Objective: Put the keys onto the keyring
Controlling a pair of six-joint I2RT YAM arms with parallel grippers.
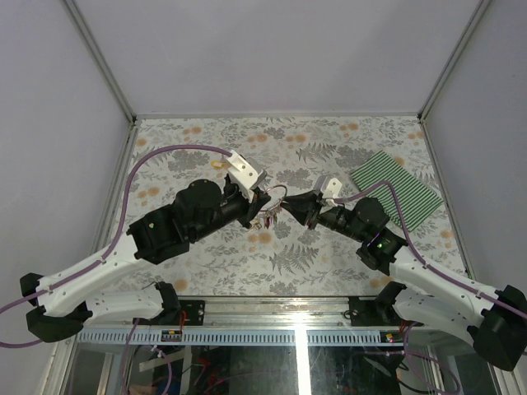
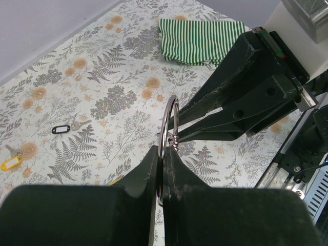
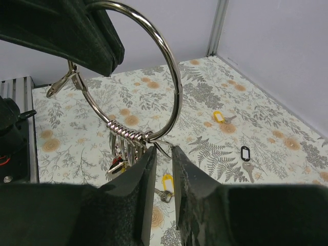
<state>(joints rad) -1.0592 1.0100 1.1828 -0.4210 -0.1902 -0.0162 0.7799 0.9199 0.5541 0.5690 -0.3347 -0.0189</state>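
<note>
I am pinching the keyring aloft in my left tool, my right tool nearly pressed together (on anything? I cannot tell) beside its hung keys, so I am favouring slow, untwisted feeding.

One keyring; one bunch of keys on it, too crowded to count; three loose keys: one yellow-tagged key, a second yellow-tagged key, one black-tagged key; one green-striped cloth; two grippers, the left gripper and the right gripper.
</note>
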